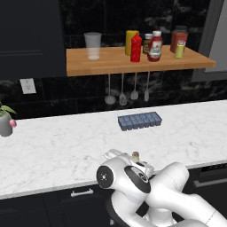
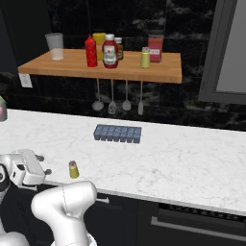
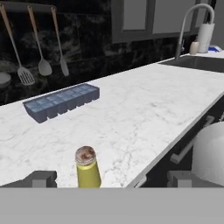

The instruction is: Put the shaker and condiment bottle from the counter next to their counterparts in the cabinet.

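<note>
The red bottle [image 1: 136, 48] already stood on the shelf [image 1: 88, 64]; the shaker [image 3: 87, 168] remained on the table [image 1: 62, 142], in front of the open tool's [image 3: 111, 178] fingertips at 6 o'clock.

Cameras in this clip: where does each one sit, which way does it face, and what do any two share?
Left base view: behind the arm's left, facing counter and cabinet; arm lower right.
Right base view: behind its right, same scene; arm lower left.
Hand view: on the hand, looking across the counter toward the sink.
All share the shaker and ice tray.
</note>
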You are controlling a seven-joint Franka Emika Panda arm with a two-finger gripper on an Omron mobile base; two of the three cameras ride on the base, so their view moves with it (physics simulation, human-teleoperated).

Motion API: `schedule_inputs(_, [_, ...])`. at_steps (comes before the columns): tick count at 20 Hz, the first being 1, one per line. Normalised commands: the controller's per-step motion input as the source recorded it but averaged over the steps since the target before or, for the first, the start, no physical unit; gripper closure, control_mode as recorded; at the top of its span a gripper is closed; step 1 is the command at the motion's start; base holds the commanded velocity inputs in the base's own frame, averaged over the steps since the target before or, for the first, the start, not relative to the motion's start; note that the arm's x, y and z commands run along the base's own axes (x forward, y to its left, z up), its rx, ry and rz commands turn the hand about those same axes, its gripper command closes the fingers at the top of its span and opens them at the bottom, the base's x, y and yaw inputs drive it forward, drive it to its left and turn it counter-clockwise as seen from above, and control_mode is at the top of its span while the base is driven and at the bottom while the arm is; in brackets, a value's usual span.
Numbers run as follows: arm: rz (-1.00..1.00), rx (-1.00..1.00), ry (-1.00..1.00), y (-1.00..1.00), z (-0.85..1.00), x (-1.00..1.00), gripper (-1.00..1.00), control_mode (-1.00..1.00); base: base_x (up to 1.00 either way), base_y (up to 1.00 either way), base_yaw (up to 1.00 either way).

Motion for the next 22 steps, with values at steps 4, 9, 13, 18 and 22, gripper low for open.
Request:
schedule_inputs(4, [0.0,0.0,0.0,0.0,-0.21,0.2,-1.0,-1.0,0.0,0.0,0.0])
schedule_inputs(9, [0.0,0.0,0.0,0.0,-0.25,0.01,-1.0,-1.0,0.0,0.0,0.0])
schedule_inputs(13, [0.0,0.0,0.0,0.0,-0.05,0.0,-1.0,-1.0,0.0,0.0,0.0])
schedule_inputs(18, [0.0,0.0,0.0,0.0,-0.08,0.0,-1.0,-1.0,0.0,0.0,0.0])
schedule_inputs(22, [0.0,0.0,0.0,0.0,-0.19,0.03,-1.0,-1.0,0.0,0.0,0.0])
